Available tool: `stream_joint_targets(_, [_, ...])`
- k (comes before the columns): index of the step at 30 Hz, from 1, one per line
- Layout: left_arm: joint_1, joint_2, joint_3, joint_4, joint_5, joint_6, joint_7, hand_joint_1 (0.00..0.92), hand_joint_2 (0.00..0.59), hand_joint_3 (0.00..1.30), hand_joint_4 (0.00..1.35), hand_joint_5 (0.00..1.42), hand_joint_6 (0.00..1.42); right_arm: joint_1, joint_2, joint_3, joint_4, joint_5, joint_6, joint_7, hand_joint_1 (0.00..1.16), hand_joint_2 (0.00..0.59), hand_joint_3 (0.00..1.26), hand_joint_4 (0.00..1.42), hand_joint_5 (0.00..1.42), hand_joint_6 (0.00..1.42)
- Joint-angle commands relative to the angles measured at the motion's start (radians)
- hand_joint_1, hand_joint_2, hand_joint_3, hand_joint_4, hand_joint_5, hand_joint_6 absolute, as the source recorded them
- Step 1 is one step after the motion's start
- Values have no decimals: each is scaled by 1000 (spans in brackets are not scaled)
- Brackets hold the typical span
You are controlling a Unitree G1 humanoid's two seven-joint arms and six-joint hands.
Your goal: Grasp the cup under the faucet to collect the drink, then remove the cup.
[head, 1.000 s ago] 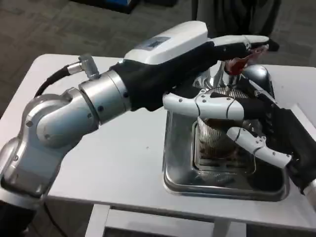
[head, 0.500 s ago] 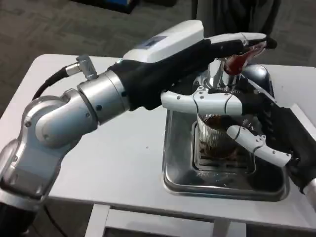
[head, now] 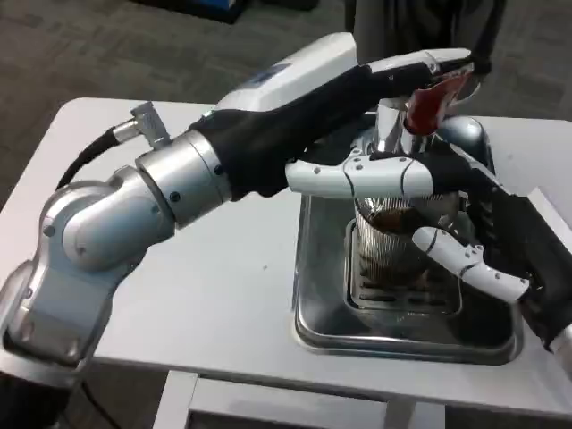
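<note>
Even indoor light, glare on steel tray (head: 322, 331), slight softness.

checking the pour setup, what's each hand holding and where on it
Right hand grips the cup around its ribbed side. Left hand has its fingers on the faucet's red lever.

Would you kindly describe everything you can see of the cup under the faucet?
The cup is clear with ribbed walls, likely plastic or glass, and is held upright above the slotted grate of the metal drip tray, right below the faucet. Dark brown drink shows near its top. The right hand wraps around it, a white finger across the upper front and another low on its right side.
</note>
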Motion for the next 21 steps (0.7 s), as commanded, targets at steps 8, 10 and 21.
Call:
stream_joint_targets(8, [36, -15, 21, -44, -8, 13, 10, 72, 81, 134, 73, 248, 219, 26, -3, -12, -27, 22, -1, 5, 512, 269, 96, 87, 210, 287])
stream_joint_targets(10, [40, -21, 30, -56, -11, 19, 15, 73, 82, 132, 68, 249, 221, 28, -4, -13, -29, 23, -1, 5, 512, 269, 96, 87, 210, 287])
stream_joint_targets(21, [38, -32, 68, -109, -15, 39, 24, 76, 85, 131, 51, 250, 236, 40, -5, -19, -46, 31, 1, 3, 512, 269, 96, 87, 210, 287])
